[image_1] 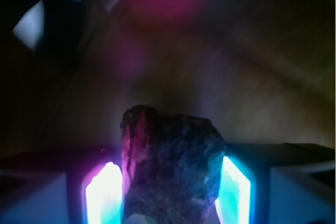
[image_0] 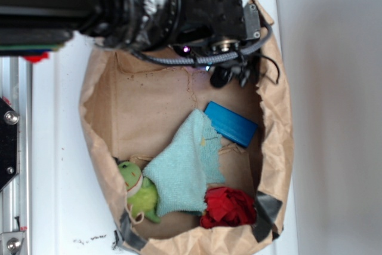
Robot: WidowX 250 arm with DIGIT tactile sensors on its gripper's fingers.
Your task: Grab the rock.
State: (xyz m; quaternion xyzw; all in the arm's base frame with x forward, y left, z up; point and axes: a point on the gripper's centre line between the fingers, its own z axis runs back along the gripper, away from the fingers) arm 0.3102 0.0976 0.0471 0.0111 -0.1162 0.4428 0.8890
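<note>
Rock (image_1: pixel 170 169): sits between the glowing finger pads (image_1: pixel 105 192), seen in the wrist view; hidden in the exterior view.
Gripper (image_1: pixel 167 195): clamped on the rock's two flanks.
Handling: likely dense, rigid, rough; uneven faces may pivot, so a low, broad hold seems best.
Surroundings: blue block (image_0: pixel 231 123), teal cloth (image_0: pixel 185 168), green frog (image_0: pixel 138 190), red ball (image_0: pixel 230 207), all close together.
Obstruction: paper bag wall (image_0: pixel 274 123) near the arm.

A white tabletop (image_0: pixel 59 147) under even light, with a metal rail (image_0: pixel 12 165) along its left edge
</note>
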